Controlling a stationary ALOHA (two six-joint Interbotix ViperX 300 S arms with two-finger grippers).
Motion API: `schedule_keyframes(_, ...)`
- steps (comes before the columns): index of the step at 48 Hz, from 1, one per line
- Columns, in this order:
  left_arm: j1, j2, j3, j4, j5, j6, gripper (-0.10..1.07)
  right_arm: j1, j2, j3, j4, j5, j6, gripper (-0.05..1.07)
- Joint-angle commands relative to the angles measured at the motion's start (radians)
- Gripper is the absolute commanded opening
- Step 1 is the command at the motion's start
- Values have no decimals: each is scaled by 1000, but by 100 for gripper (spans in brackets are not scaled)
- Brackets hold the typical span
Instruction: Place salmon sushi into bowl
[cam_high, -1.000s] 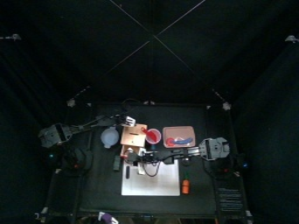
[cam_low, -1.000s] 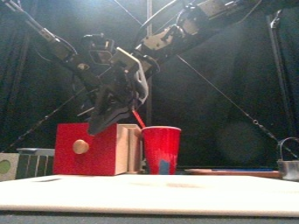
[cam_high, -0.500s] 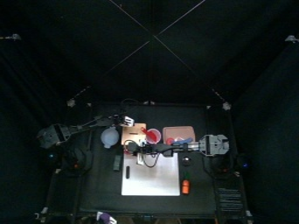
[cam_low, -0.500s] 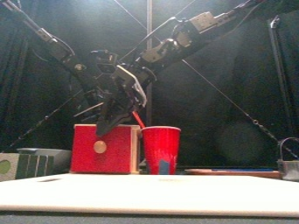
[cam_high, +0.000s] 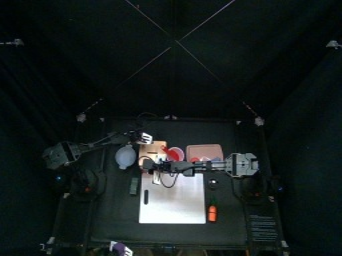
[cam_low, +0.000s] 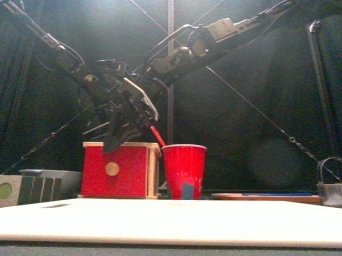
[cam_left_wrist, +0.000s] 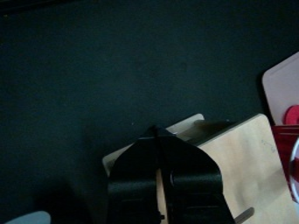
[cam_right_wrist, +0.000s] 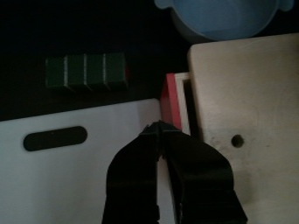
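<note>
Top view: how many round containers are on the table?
2. The bowl sits left of the box; the red cup stands right of it. Others may be hidden.

Both end effectors (cam_left_wrist: 160, 179) (cam_right_wrist: 159, 133) nearly closed

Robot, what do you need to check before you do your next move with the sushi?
1. Bowl in place: ok. The bowl sits right beside the tan box.
2. Salmon sushi spotted: cannot tell. No view shows it clearly.
3. Right gripper has the sushi: cannot tell. It is shut and nothing shows in it.
4. Left gripper free: cannot tell. It is shut, over the tan box.
5. Red cup safe: ok. It stands upright next to the box.
</note>
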Motion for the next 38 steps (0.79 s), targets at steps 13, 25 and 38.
schedule_keyframes(13, 20, -8, 6, 3, 6, 0, 28, -51, -11, -61, -31, 26, -2, 10)
schedule_keyframes(25, 43, -12, 5, 3, -2, 0, 28, -67, -3, -67, -34, 26, -3, 10)
schedule_keyframes(38, 46, -15, -2, 6, -14, 0, 28, -72, -3, -75, -35, 23, -3, 10)
